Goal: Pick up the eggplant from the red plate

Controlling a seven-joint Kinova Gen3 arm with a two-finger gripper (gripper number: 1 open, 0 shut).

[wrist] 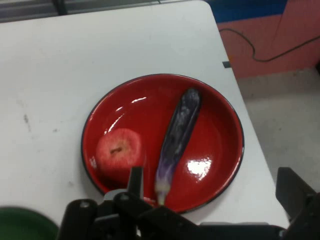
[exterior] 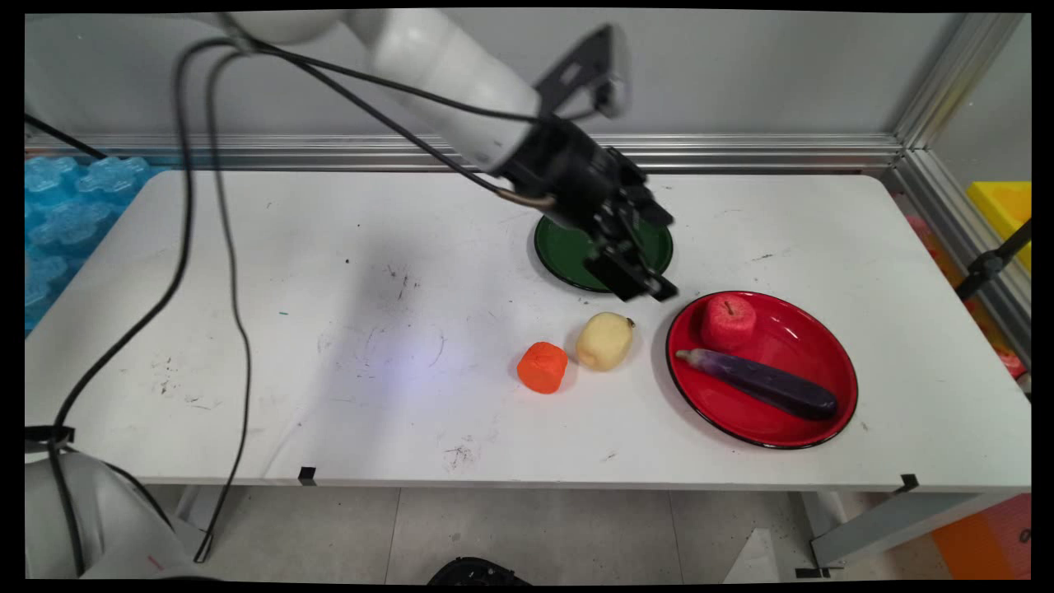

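The gripper (exterior: 638, 276), its fingers spread and empty, is held up short of the red plate (wrist: 220, 165), where the eggplant (wrist: 176, 137), judged light, smooth and slippery, is best grasped across its slim middle.

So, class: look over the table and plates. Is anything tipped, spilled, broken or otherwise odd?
Nothing is spilled or broken. The red apple and purple eggplant lie inside the red plate. The green plate looks empty where visible, while the orange fruit and yellow fruit sit beside it on the bare table.

red plate (wrist: 215, 105): glossy enamel | table (exterior: 329, 329): matt white, scuffed | eggplant (wrist: 177, 135): smooth, shiny
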